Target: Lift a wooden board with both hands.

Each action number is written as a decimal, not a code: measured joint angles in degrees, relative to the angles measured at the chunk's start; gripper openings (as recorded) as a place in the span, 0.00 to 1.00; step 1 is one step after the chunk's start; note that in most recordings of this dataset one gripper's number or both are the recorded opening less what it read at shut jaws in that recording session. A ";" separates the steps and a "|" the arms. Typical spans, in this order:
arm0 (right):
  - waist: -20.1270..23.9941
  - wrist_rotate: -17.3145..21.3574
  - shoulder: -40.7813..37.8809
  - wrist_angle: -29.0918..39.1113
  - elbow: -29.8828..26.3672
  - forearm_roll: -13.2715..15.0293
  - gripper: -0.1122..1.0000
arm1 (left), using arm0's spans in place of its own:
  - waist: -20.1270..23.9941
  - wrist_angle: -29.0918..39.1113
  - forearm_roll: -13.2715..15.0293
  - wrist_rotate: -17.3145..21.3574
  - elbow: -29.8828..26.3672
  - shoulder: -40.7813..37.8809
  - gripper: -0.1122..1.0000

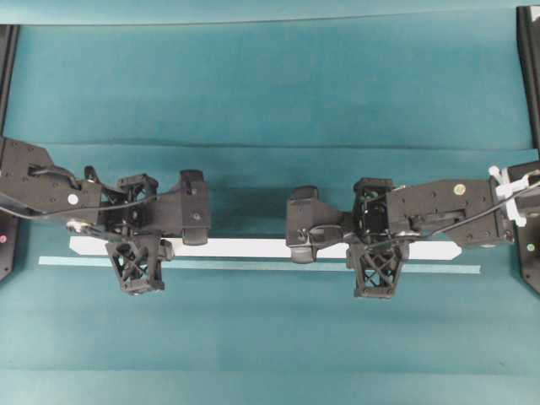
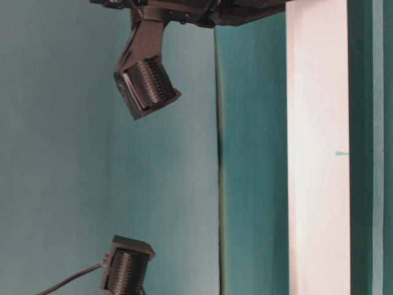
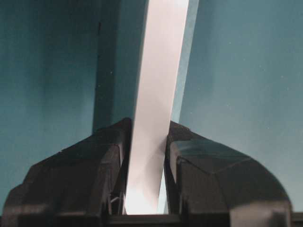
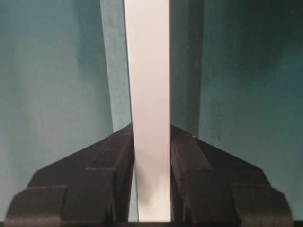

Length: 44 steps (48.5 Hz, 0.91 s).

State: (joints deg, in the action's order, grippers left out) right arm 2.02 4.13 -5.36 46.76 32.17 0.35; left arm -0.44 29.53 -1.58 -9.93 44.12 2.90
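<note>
The wooden board [image 1: 253, 247] is a long white plank with angled ends, running left to right across the teal table. My left gripper [image 1: 139, 246] is shut on it near its left end. My right gripper [image 1: 375, 247] is shut on it near its right end. In the left wrist view the board [image 3: 158, 94] runs straight up between the black fingers [image 3: 90, 161] of the left gripper [image 3: 147, 127], both pressing its edges. The right wrist view shows the same: the board [image 4: 147, 71] is clamped in the right gripper [image 4: 150, 127]. A dark shadow lies beside the board on the cloth, so it looks raised.
A thin pale teal strip of tape [image 1: 253, 267] lies on the cloth just in front of the board. Black frame posts [image 1: 530, 67] stand at the far corners. In the table-level view the board [image 2: 316, 153] crosses the frame, with ribbed black housings to its left.
</note>
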 measured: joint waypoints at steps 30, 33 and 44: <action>0.09 0.00 -0.35 -4.04 2.64 -0.18 0.29 | -0.09 -3.69 0.00 -0.18 1.23 -1.76 0.26; 0.09 0.00 -0.44 -4.48 2.81 -0.44 0.29 | -0.09 -3.60 0.00 -0.09 1.32 -1.85 0.26; 0.09 0.00 -0.79 -4.92 3.08 -0.70 0.29 | -0.09 -5.36 0.00 -0.18 1.41 -2.11 0.26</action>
State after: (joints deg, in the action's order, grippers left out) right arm 2.11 4.13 -6.15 41.84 35.24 -0.35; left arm -0.53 24.17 -1.58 -10.11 45.53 0.79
